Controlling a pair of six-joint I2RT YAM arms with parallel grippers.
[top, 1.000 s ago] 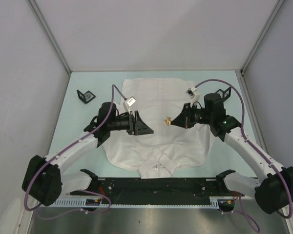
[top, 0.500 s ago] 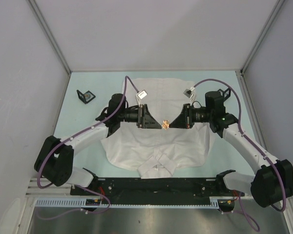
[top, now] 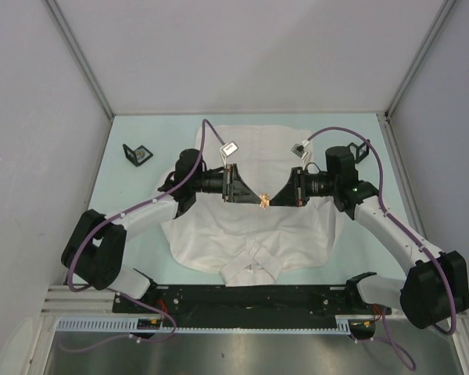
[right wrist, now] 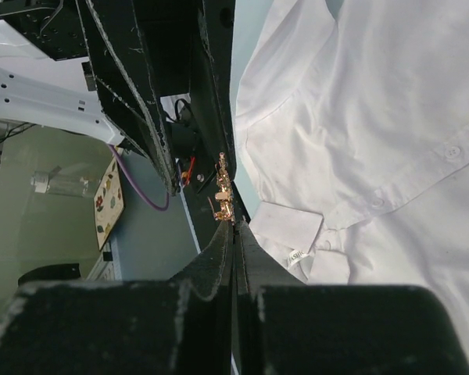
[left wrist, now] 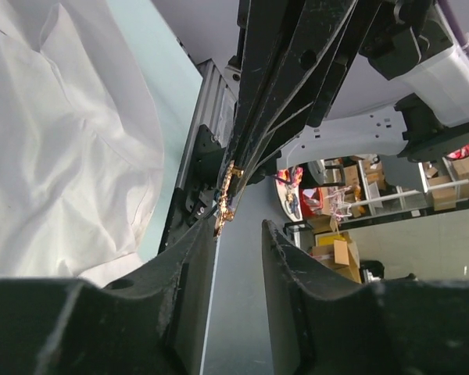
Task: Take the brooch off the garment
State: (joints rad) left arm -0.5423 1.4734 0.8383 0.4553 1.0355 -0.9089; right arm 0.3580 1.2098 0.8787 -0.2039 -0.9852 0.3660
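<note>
Nothing legible: only tiny, blurred print on the neck label (right wrist: 295, 255) of the garment (right wrist: 375, 117).

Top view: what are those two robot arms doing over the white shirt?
The right gripper is shut on a small gold brooch, holding it over the white shirt spread on the table. The left gripper faces it, jaws partly open beside the brooch. Whether the pin is fully free of the fabric is unclear.

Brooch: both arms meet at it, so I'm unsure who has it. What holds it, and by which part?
The right pincer, shut, pinches the gold brooch by one end; the left pincer is open beside it, not clamping.
</note>
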